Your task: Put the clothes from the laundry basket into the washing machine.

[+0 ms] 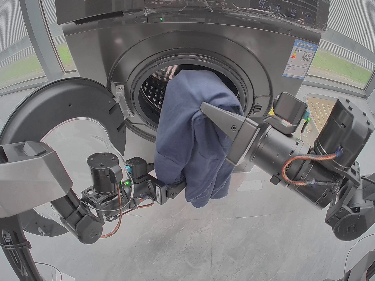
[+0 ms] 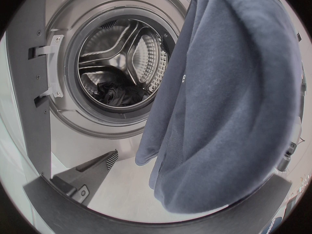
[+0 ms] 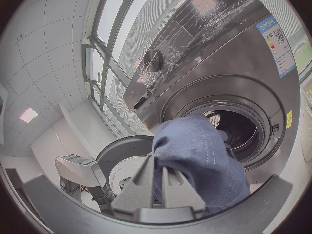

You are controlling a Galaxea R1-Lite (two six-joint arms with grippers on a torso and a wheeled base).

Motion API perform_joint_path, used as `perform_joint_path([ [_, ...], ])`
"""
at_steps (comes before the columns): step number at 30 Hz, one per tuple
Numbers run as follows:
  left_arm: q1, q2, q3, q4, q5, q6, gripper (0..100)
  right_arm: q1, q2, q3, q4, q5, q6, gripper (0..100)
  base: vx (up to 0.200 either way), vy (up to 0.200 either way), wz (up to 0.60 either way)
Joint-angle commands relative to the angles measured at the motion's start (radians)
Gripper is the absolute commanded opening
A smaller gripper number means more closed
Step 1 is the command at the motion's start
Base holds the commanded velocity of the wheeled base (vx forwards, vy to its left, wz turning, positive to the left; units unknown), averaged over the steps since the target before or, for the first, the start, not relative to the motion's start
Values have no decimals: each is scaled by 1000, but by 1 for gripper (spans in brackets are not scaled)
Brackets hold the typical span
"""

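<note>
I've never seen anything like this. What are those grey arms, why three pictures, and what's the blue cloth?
This is a two-armed robot loading a washing machine. One picture comes from a camera on its head, the others from cameras on its wrists. Each arm ends in a gripper. The right gripper is shut on a blue garment hanging before the open drum. The left gripper sits open, low by the garment's hem. Dark clothes lie inside the drum.
</note>
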Motion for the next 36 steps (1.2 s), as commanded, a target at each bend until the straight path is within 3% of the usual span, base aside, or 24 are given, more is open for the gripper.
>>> perform_joint_path([
  [1, -4, 30, -21, -6, -1, -4, 100, 1, 2, 1, -2, 0, 0, 0, 0, 0, 0],
  [2, -6, 30, -22, -9, -1, -4, 0, 1, 2, 1, 0, 0, 0, 0, 0, 0, 0],
  [12, -32, 3, -19, -60, -9, -11, 0, -2, 6, 9, 7, 0, 0, 0, 0, 0, 0],
  [22, -70, -284, 251, -143, -2, -12, 0, -35, 57, 40, -3, 9, -8, 0, 0, 0, 0],
  [23, -78, -325, 272, -143, -2, -12, 0, -35, 66, 38, -3, 9, -8, 100, 0, 0, 0],
  [27, -100, -418, 298, -143, -6, -15, 0, -38, 78, 93, 10, 11, -12, 100, 0, 0, 0],
  [36, -141, -519, 284, -169, -4, -32, 0, -46, 84, 296, -2, 16, -88, 100, 0, 0, 0],
])
